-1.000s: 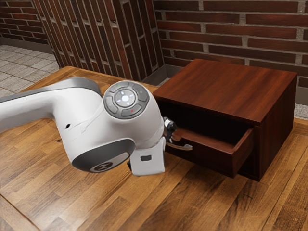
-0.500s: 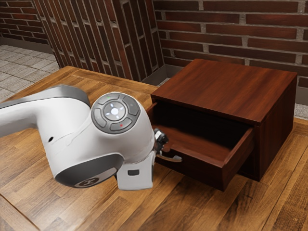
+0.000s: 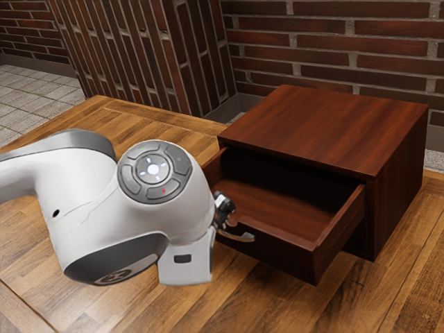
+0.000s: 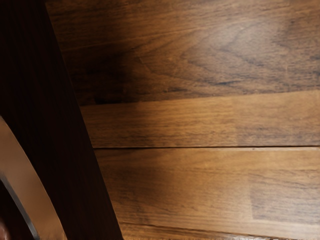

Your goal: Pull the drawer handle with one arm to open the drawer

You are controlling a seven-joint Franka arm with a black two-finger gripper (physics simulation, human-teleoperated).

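A dark red wooden cabinet point(image 3: 326, 128) stands on the table with its single drawer point(image 3: 281, 215) pulled well out toward the exterior view's lower left. The drawer's inside looks bare. On the drawer front sits a curved silver handle point(image 3: 237, 234). My black gripper point(image 3: 225, 210) is at that handle, shut on it, with the white hand covering most of the fingers. In the wrist view the dark drawer front point(image 4: 45, 125) runs close beside the camera, and the silver handle point(image 4: 25, 185) curves across it.
The wooden plank table point(image 3: 291, 305) stretches in front of the drawer and to the exterior view's left. Brick walls point(image 3: 333, 41) rise behind the cabinet. My bulky white arm point(image 3: 104, 208) lies low over the table's left part.
My hand has moved toward the exterior view's lower left, drawing the handle along. The drawer has slid further out of the cabinet in both steps.
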